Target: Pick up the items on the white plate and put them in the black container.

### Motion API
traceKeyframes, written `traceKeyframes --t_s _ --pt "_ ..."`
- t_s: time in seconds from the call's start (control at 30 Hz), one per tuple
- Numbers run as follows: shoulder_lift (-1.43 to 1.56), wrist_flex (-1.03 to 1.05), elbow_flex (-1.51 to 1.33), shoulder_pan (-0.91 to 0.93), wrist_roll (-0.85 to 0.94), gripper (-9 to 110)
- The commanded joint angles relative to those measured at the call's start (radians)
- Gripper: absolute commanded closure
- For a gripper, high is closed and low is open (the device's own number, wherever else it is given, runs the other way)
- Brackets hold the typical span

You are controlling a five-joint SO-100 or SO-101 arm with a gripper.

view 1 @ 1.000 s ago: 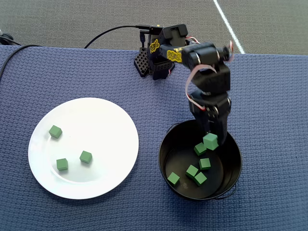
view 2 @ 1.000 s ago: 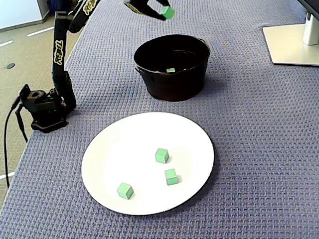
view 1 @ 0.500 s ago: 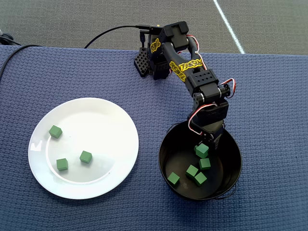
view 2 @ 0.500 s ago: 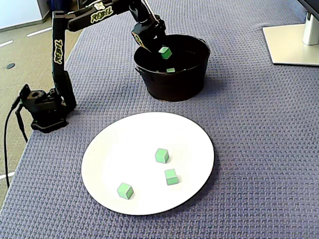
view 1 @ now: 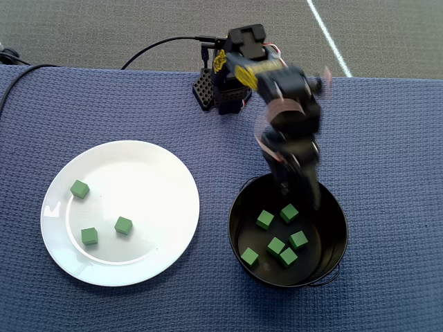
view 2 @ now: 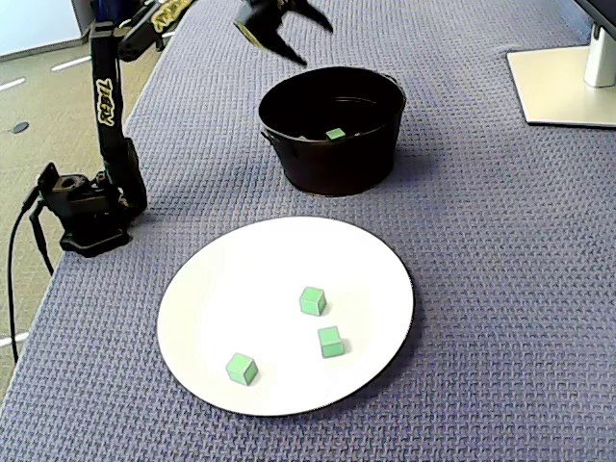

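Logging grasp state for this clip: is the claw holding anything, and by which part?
Nothing is held: the claw hangs open and empty above the round black metal pot.

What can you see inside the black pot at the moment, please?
In the overhead view, six green cubes lie on the floor of the black pot. The arm overhangs its far rim, so anything beneath that is hidden.

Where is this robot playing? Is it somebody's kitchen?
Probably not a kitchen; more likely an office or lab desk. The table is covered by a blue woven mat, a monitor stand sits at one corner, and grey carpet floor shows beyond the edge.
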State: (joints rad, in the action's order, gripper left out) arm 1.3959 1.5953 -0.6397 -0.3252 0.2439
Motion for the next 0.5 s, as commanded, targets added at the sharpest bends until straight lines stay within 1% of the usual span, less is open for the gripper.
traceKeyframes --t_s 0.0,0.07,0.13,0.27,0.37,0.47 --pt "0.127 0.061 0.345 0.232 0.029 79" --pt "0.146 0.064 0.382 0.388 0.038 79" --pt "0.156 0.054 0.35 0.558 0.014 79" --pt "0.183 -0.071 0.089 0.836 -0.006 80" --pt "0.175 -0.241 -0.158 0.951 -0.015 81" --pt "0.156 -0.4 -0.416 0.983 -0.026 82"
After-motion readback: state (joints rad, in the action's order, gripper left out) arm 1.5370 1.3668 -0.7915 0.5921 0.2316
